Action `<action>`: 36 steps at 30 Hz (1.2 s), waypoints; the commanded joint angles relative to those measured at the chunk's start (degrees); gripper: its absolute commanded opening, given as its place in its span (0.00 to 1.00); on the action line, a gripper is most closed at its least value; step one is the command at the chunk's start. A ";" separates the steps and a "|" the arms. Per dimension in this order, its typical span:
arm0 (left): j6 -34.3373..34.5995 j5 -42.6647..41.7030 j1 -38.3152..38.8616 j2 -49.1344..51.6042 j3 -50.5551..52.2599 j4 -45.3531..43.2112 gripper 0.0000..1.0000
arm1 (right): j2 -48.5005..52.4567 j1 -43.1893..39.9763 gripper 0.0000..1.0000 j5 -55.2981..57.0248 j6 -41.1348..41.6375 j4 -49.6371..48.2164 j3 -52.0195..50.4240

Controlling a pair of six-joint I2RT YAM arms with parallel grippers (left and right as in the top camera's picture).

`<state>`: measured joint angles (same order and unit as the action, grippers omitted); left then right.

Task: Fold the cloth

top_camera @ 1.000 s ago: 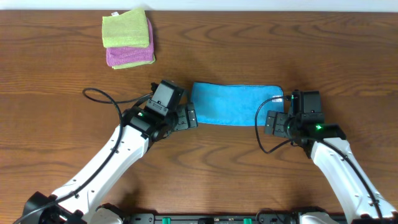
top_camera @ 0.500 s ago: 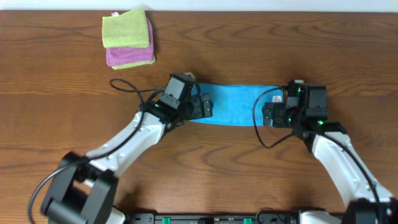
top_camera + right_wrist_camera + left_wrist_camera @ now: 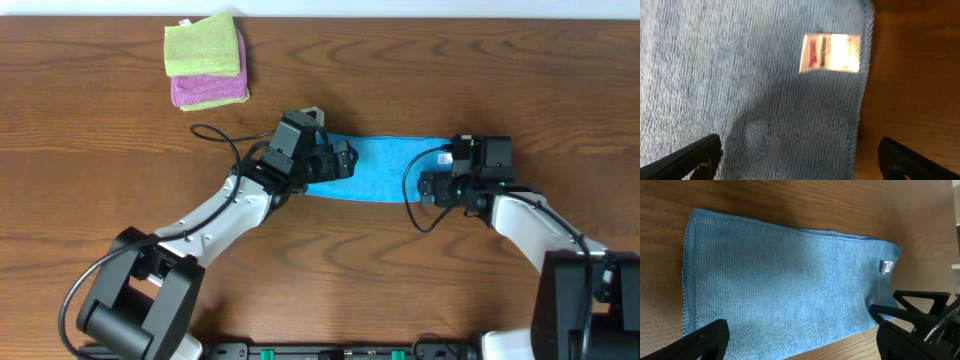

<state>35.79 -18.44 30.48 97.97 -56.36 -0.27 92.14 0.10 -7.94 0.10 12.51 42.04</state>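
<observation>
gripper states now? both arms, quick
Left gripper: open, over one end of the cloth, holding nothing.
Right gripper: open, over the cloth's other end, holding nothing.

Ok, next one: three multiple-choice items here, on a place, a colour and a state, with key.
1. The label on the cloth sits: A) by the right arm's end B) by the left arm's end C) centre.
2. Top of the spare stack is: A) purple B) lime green C) white.
3. The left fingers and right fingers are: A) open B) shut C) one each.
Key: A, right wrist view shows it at the edge; B, green lies over purple; A, wrist views show spread fingers, nothing pinched.
</observation>
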 commanded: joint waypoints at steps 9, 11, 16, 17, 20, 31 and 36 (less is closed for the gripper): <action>1.97 -1.03 -0.02 9.27 -1.46 -3.72 0.66 | 0.15 -0.98 0.99 2.54 -1.01 -5.70 0.28; 2.21 -0.83 -0.02 9.27 -1.53 -4.46 0.28 | 0.15 -0.98 0.99 2.54 -1.01 -5.49 0.28; 4.31 2.19 -0.02 9.27 -1.53 -4.87 0.06 | 0.15 -0.98 0.99 2.56 -0.98 -5.49 0.28; 4.33 2.32 -0.02 9.27 -1.53 -4.83 0.06 | 0.15 -0.98 0.99 2.56 -0.85 -5.46 0.28; 4.33 2.62 -0.02 9.27 -1.53 -4.70 0.06 | 0.15 -1.01 0.99 2.56 0.07 -5.62 0.28; 4.31 5.38 -0.02 9.29 -1.53 -1.51 0.06 | 3.08 -0.98 0.99 2.03 2.23 -5.68 0.28; 4.31 5.77 -0.02 9.27 -1.53 -1.42 0.06 | 4.66 -0.98 0.99 2.01 2.67 -5.68 0.28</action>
<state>40.12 -13.93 30.50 106.91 -56.51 -1.89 95.66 -0.32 -5.76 1.39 6.74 42.04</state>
